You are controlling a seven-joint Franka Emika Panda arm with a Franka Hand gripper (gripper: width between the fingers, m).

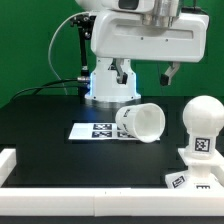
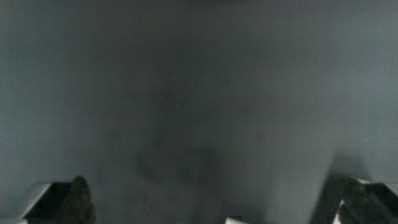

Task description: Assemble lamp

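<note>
The white cone shade (image 1: 141, 122) lies on its side on the black table, its open end toward the exterior view's right. The round bulb (image 1: 204, 113) stands upright on the blocky base (image 1: 197, 157) at the exterior view's right, with tags on both. My gripper (image 1: 146, 74) hangs high above the table, behind and above the shade, touching nothing. Its dark fingers (image 1: 170, 73) stand wide apart. In the wrist view the gripper (image 2: 210, 186) is open and empty. Both fingertips (image 2: 64, 198) show at the picture's edge over a blurred grey surface, and no lamp part shows there.
The marker board (image 1: 92, 130) lies flat just beside the shade on the exterior view's left. A white rail (image 1: 90, 206) runs along the table's front edge, with a white block (image 1: 5, 163) at its left. The arm's base (image 1: 108, 88) stands behind, before a green wall.
</note>
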